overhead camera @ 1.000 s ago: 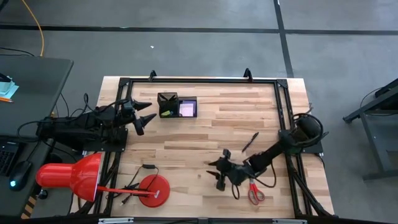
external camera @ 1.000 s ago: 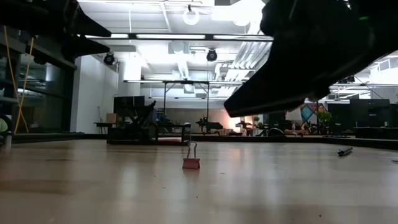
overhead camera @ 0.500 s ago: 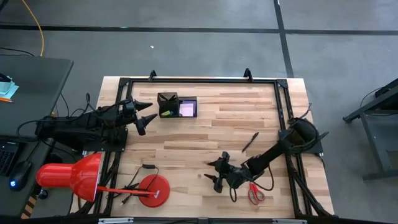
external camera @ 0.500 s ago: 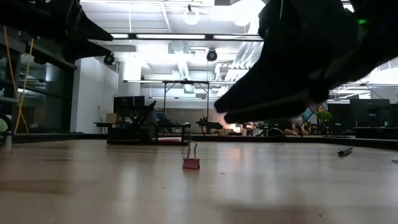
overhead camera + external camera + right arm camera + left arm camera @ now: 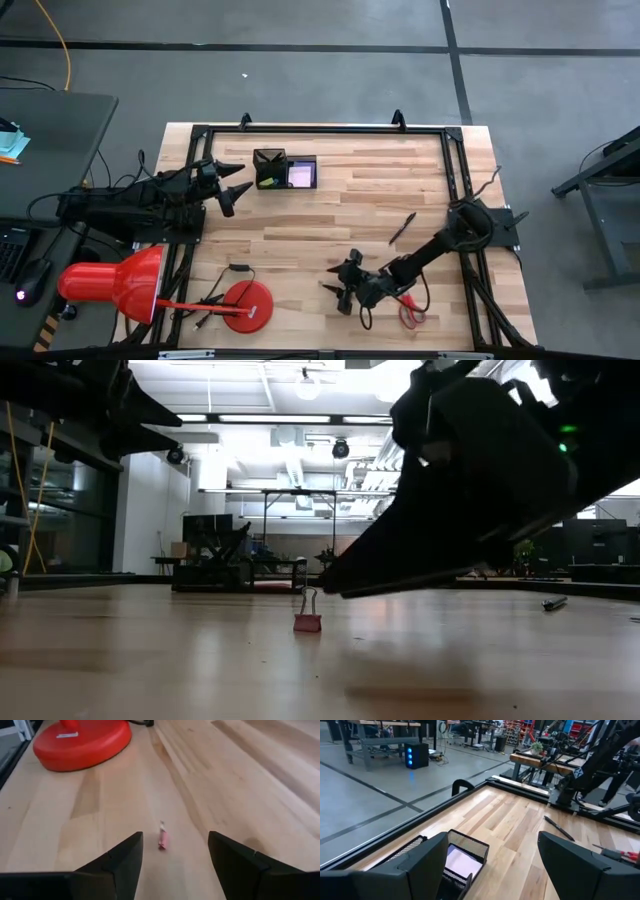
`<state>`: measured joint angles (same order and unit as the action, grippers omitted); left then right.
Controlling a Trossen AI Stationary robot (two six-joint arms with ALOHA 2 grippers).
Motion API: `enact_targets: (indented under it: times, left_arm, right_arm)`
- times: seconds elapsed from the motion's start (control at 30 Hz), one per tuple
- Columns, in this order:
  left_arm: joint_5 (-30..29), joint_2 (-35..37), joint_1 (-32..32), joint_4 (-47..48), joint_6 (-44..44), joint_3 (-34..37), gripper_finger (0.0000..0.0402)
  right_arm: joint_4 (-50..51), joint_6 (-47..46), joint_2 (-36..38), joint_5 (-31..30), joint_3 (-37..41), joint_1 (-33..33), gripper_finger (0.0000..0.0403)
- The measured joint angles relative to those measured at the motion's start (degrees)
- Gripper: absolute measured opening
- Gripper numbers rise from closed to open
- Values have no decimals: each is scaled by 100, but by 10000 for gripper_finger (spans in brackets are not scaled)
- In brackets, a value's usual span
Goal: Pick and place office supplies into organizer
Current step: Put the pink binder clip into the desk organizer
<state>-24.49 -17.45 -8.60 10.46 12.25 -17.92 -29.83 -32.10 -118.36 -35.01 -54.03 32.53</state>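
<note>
A small pink binder clip (image 5: 162,839) stands on the wooden table (image 5: 330,200), also in the low view (image 5: 307,620). My right gripper (image 5: 175,836) is open and low over the table's near middle (image 5: 332,296). Its fingers slant down toward the clip and stand on either side of it, just short of it. Red-handled scissors (image 5: 410,312) lie behind that gripper, a black pen (image 5: 402,228) farther back. The black mesh organizer (image 5: 285,170) sits at the far left with a purple pad (image 5: 462,862) inside. My left gripper (image 5: 235,190) hovers open beside it.
The red lamp's round base (image 5: 248,305) and its cable lie on the near left, close ahead of my right gripper (image 5: 82,740). A black frame (image 5: 320,128) rims the table. Bare wood lies between the organizer and the right gripper.
My right gripper has sunk toward the table and moved toward its near left, closing in on the pink clip. The clip has stayed put.
</note>
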Motion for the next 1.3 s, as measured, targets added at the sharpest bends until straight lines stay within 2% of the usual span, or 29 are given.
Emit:
enact_targets:
  times: [0.2, 0.43, 0.57, 1.1, 1.2, 1.3]
  left_arm:
    - [0, 0, 0, 7, 0, 0, 294]
    - [-2, -1, 0, 57, 0, 0, 294]
    - [-2, -2, 0, 61, 2, 0, 294]
    - [-2, 0, 0, 81, 2, 0, 294]
    - [-2, -2, 0, 81, 2, -1, 294]
    - [-2, 0, 0, 81, 2, -2, 294]
  right_arm:
    - [-169, 45, -269, 370, -184, -150, 220]
    - [-180, 44, -342, 402, -239, -202, 200]
    - [-167, 59, -342, 473, -239, -207, 173]
    - [-229, 301, -342, 707, -235, -283, 16]
    - [-338, 390, -342, 834, -235, -379, 5]
    - [-434, 421, -342, 878, -235, -487, 13]
